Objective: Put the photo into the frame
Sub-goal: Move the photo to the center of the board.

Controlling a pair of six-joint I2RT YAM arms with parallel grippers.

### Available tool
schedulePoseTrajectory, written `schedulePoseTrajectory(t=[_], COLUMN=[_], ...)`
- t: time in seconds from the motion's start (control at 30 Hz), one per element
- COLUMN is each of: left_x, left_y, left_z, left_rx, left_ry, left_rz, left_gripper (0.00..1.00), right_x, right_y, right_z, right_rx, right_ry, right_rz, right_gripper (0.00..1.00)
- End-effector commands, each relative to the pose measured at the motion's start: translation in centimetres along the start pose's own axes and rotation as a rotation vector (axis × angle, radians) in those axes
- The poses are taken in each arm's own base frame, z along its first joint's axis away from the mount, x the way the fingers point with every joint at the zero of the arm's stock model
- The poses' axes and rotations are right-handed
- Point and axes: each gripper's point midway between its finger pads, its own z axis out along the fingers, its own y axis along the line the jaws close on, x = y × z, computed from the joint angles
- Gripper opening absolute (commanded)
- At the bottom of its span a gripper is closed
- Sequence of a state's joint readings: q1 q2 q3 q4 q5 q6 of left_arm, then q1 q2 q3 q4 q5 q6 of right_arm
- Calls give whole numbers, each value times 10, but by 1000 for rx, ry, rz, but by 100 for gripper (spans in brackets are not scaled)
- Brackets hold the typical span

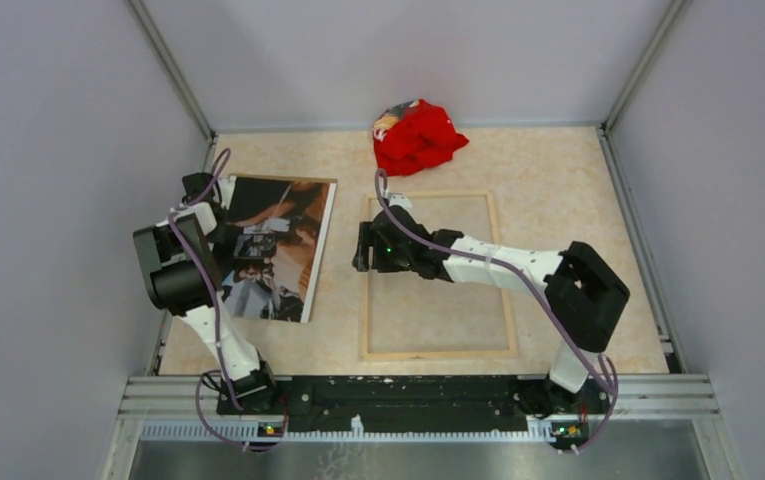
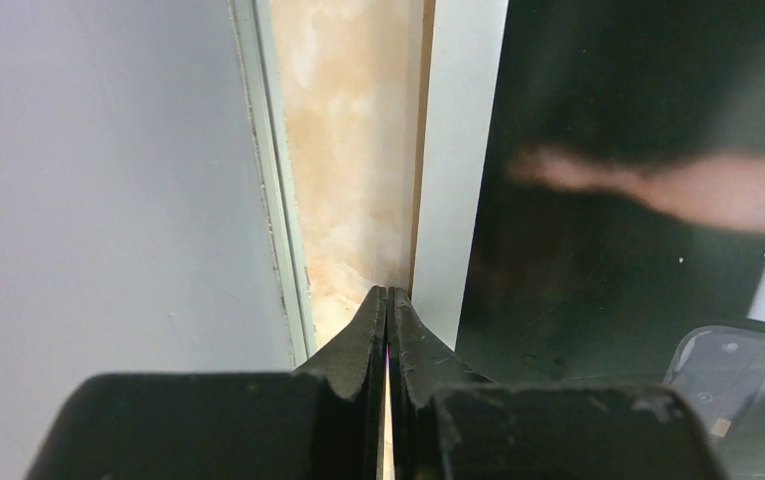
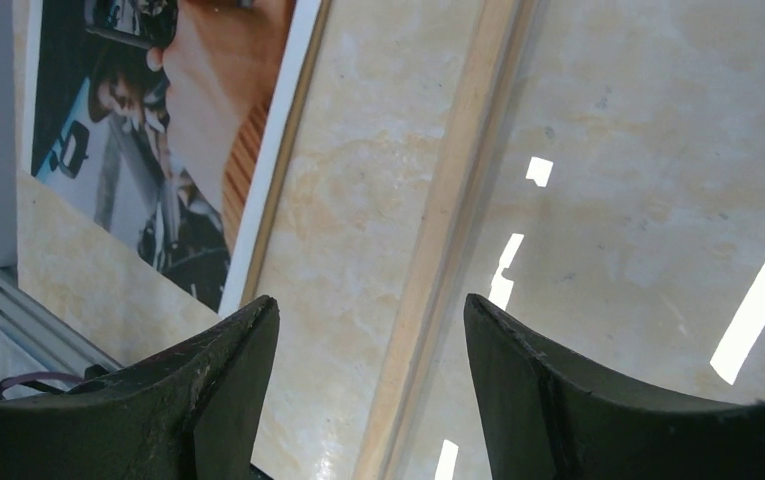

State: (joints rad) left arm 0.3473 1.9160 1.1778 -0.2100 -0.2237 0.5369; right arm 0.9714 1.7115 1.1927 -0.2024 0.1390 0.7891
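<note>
Paper photo (image 1: 293, 215): lies image-up on the table (image 1: 558, 170), along its left edge and well apart from the frame opening. Dark print, orange-brown patches, white border. Not in the frame yet.
Brown strip: thin line along the photo's right edge in the right wrist view; could be a board underneath, cannot tell.
Left gripper (image 2: 388, 295): jaws pressed together, tips right at the photo's left white border where it meets the bare table. Looks placed to get at that edge and lift it. Whether paper is actually pinched between the tips, cannot tell.
Frame (image 1: 438, 352): pale wood back up, flat on the table, centre to right, just beside the photo. Back side up so the print can drop in from above.
Pane (image 3: 658, 150): clear, in the frame, ceiling lights reflected on it, table showing through.
Right gripper (image 3: 368, 310): jaws wide, holding nothing, hovering over the frame's left rail, the rail running between the fingers. Probably there to steady the frame or to receive the photo.
Red cloth (image 1: 416, 135): crumpled at the far edge of the table, apart from the frame, not involved.
Stage, as judged: early; photo has to be lifted, carried right and laid on the pane.
</note>
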Motion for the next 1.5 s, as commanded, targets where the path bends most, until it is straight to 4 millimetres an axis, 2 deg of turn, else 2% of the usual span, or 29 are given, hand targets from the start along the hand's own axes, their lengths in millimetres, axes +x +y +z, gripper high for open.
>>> schedulePoseTrajectory(t=[0.0, 0.3, 0.5, 0.6, 0.7, 0.87, 1.03, 1.13, 1.3, 1.47], left_x=[20, 15, 4, -2, -1, -1, -12, -13, 2, 9], left_y=[-44, -58, -43, -31, -23, -18, -10, -26, -48, -68], left_z=[-9, -29, -37, -39, -30, -20, -29, -32, -24, -29], left_rx=[178, 302, 299, 266, 205, 152, 129, 223, 302, 395], left_ry=[36, 14, -9, -25, -19, -25, -67, -54, -7, 12], left_rz=[-2, 0, -29, -28, -40, -85, -106, -96, -98, -114], left_gripper=[5, 5, 6, 7, 7, 7, 8, 9, 8, 6], right_x=[-19, -10, 7, 12, 16, 20, 24, 25, 23, 25], right_y=[35, 60, 50, 43, 38, 35, 31, 31, 35, 37], right_z=[18, 84, 112, 117, 120, 125, 130, 132, 131, 132], right_rx=[-72, -86, -22, 3, 20, 28, 24, -2, -21, -34], right_ry=[-29, 31, 61, 66, 71, 81, 100, 109, 112, 118], right_rz=[5, 52, 75, 79, 85, 88, 106, 134, 149, 154], right_gripper=[68, 68, 68, 68, 68, 68, 68, 68, 68, 68])
